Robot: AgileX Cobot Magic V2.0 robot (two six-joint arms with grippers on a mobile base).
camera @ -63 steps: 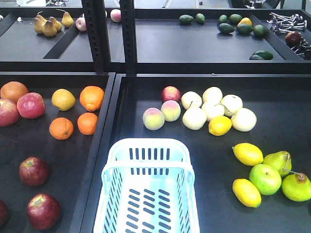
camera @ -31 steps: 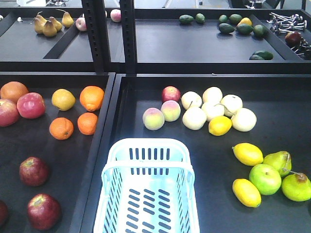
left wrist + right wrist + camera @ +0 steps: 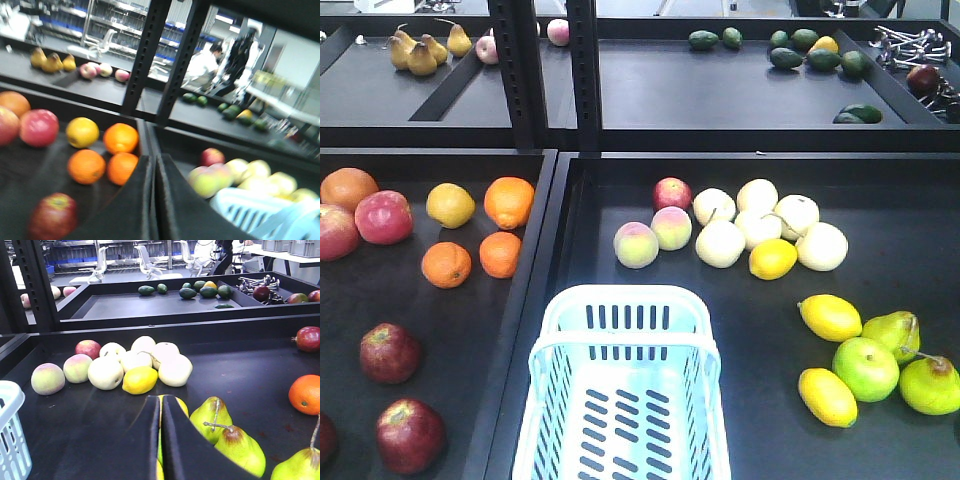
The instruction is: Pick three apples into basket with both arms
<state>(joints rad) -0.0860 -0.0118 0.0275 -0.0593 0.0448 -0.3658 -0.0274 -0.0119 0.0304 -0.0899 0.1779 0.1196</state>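
dark maroon apples; pale blue-white basket, its sides patterned with dark slots; bright orange oranges; yellow lemons; yellow-green pears; cream-white round fruit; matt black trays.

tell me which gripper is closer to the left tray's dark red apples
Left. The left gripper has a dark red apple just to its lower left; the right gripper is by the pears.

Left gripper: we see it enter the wrist view from 6 o'clock, its two black fingers pointing toward 12 o'clock and pressed together along a thin seam. Right gripper: we observe the same pose, jaws closed flat against each other, gripping nothing.
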